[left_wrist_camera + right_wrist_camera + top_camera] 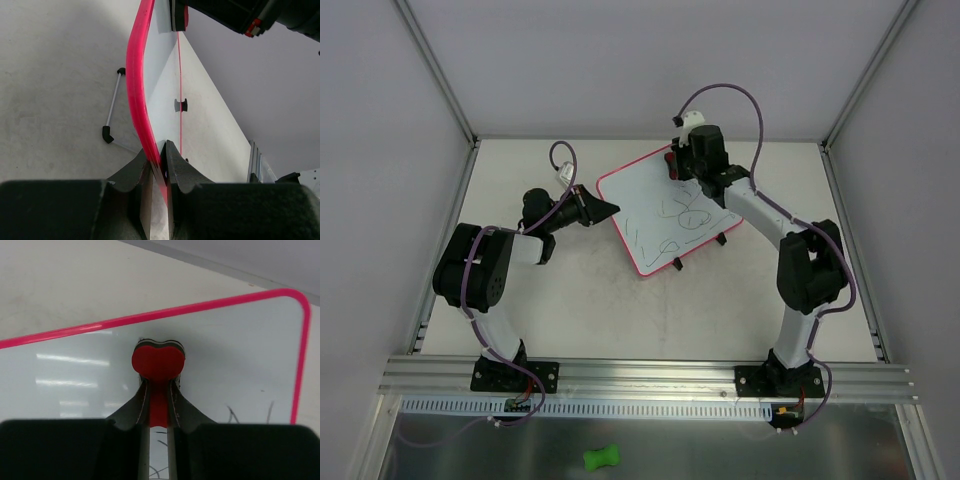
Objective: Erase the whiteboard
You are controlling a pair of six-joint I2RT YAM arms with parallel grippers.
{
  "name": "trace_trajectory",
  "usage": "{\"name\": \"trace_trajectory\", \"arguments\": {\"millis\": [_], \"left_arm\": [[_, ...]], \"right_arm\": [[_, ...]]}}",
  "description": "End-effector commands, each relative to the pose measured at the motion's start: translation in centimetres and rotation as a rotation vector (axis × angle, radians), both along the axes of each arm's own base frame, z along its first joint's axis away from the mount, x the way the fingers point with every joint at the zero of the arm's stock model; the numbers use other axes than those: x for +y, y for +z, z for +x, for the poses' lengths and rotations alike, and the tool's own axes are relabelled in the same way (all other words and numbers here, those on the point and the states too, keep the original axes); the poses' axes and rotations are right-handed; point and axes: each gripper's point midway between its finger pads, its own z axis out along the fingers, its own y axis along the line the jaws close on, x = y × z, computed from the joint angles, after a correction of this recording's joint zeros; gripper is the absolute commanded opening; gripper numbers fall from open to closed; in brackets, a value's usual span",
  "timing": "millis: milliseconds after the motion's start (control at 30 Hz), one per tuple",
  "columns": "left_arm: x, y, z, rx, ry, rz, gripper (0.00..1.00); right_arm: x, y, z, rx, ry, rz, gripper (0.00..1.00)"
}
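1. green bone-shaped piece (602, 458) lies on the metal surface in front of the arm bases.
2. left gripper (160, 152) reaches in from the left. its fingers are almost together, pinching the pink frame (136, 80) at the board's left corner.
3. whiteboard (655, 205) lies diagonally on the table (570, 300), mid-to-far, between the two grippers. dark scribbles (688, 213) cover its middle and right. two black clips (676, 265) sit on the near-right edge.
4. right gripper (159, 390) is over the far corner, clamped tight on the red eraser (158, 359). the eraser's head looks to touch the white surface just inside the frame.
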Motion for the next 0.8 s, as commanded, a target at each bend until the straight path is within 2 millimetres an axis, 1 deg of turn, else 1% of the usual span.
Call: {"name": "trace_trajectory", "arguments": {"millis": [0, 100, 167, 267, 367, 400, 467, 500, 567, 600, 667, 700, 767], "left_arm": [[0.1, 1.1, -0.2, -0.137, -0.027, 0.041, 0.00], [0.1, 1.1, -0.2, -0.136, -0.027, 0.040, 0.00], [0.1, 1.1, -0.2, -0.136, -0.027, 0.041, 0.00], [0.1, 1.1, -0.2, -0.136, -0.027, 0.041, 0.00], [0.1, 1.2, -0.2, -0.137, -0.027, 0.041, 0.00], [0.1, 1.2, -0.2, -0.140, -0.027, 0.041, 0.00], [0.1, 1.2, -0.2, -0.138, -0.027, 0.042, 0.00], [0.1, 1.3, -0.3, -0.140, -0.027, 0.041, 0.00], [0.1, 1.3, -0.3, -0.143, -0.027, 0.042, 0.00], [0.1, 1.3, -0.3, -0.141, -0.027, 0.041, 0.00], [0.1, 1.3, -0.2, -0.141, -0.025, 0.041, 0.00], [0.1, 1.4, -0.3, -0.142, -0.028, 0.040, 0.00], [0.1, 1.4, -0.2, -0.142, -0.027, 0.040, 0.00]], "right_arm": [[5.0, -1.3, -3.4, 0.014, 0.189, -0.059, 0.00], [6.1, -1.7, -4.3, 0.010, 0.233, -0.084, 0.00], [6.2, -2.0, -4.4, 0.015, 0.232, -0.084, 0.00], [5.5, -2.2, -4.1, 0.019, 0.196, -0.086, 0.00], [4.4, -2.0, -3.6, 0.042, 0.143, -0.036, 0.00], [3.1, -2.1, -3.0, 0.055, 0.109, -0.015, 0.00], [1.8, -1.9, -2.4, 0.082, 0.038, 0.050, 0.00], [0.1, -2.1, -1.7, 0.095, -0.013, 0.070, 0.00], [-1.5, -2.4, -1.1, 0.127, -0.080, 0.127, 0.00], [-3.0, -2.8, -0.5, 0.141, -0.118, 0.143, 0.00], [-4.3, -3.3, -0.2, 0.165, -0.161, 0.160, 0.00], [-5.5, -3.5, 0.1, 0.172, -0.197, 0.166, 0.00], [-6.6, -4.2, 0.1, 0.199, -0.244, 0.185, 0.00]]}}
